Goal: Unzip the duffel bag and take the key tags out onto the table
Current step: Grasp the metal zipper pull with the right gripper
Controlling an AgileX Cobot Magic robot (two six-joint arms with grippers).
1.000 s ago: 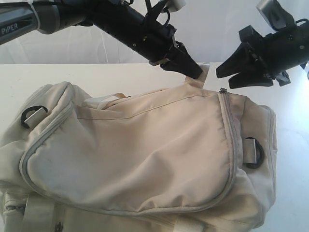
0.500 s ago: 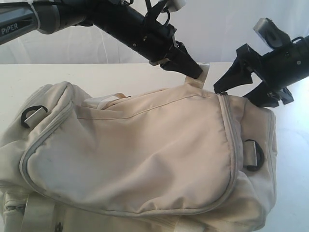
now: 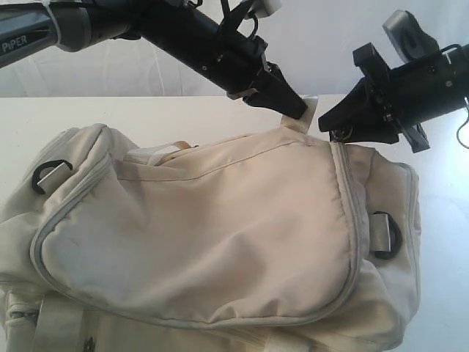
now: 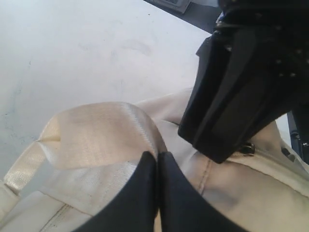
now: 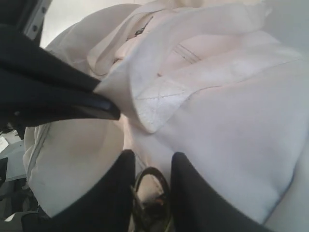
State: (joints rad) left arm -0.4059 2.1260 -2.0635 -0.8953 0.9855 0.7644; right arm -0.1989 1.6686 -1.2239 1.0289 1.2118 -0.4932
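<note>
- Your left gripper [image 3: 299, 110] is pinched on the satin strap [image 4: 91, 140]; the duffel bag [image 3: 220, 235] is soft and slumps, so hold it taut
- Your right gripper [image 3: 331, 125] has its jaws slightly apart around the small zipper pull [image 5: 150, 186]; grip that ring squarely, since it may slip

bg: plain white backdrop [image 3: 330, 51] across 12 o'clock | surface: white tabletop [image 3: 183, 117], wide, matte | light: bright, even, soft shadows | no other furniture visible

White table [image 3: 183, 110], plain and flat, cream duffel bag [image 3: 220, 242] lying on it (zipper closed)
</note>
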